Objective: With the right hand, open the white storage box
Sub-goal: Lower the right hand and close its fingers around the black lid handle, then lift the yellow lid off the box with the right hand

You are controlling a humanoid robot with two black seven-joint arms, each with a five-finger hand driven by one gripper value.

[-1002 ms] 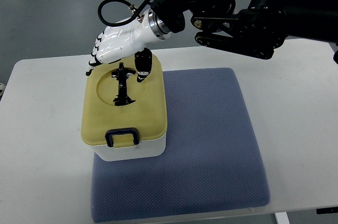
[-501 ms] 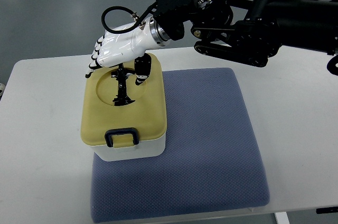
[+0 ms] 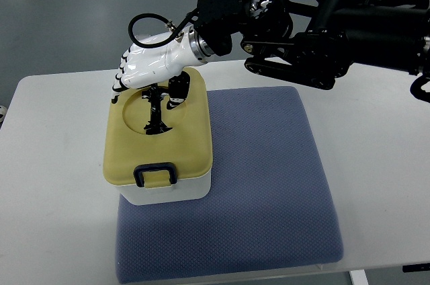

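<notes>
The white storage box (image 3: 176,189) stands on the left part of a blue mat, its yellow lid (image 3: 191,138) down. A black latch (image 3: 155,175) sits at the lid's front edge. A black handle (image 3: 155,111) lies in the round recess in the middle of the lid. My right hand (image 3: 148,89), white with dark fingertips, hovers over the rear of the lid. Its fingers (image 3: 119,83) point down on the left of the handle and its thumb (image 3: 177,91) on the right. They are spread apart and hold nothing. The handle's top end is hidden under the palm.
The blue mat (image 3: 262,177) covers the middle of the white table (image 3: 54,164). My black right arm (image 3: 322,26) reaches in from the upper right, above the table's far edge. A black cable loop (image 3: 144,26) arches over the wrist.
The right forearm has come down and turned a little; the hand has shifted only slightly over the lid's rear. Box, lid and latch have not moved.
</notes>
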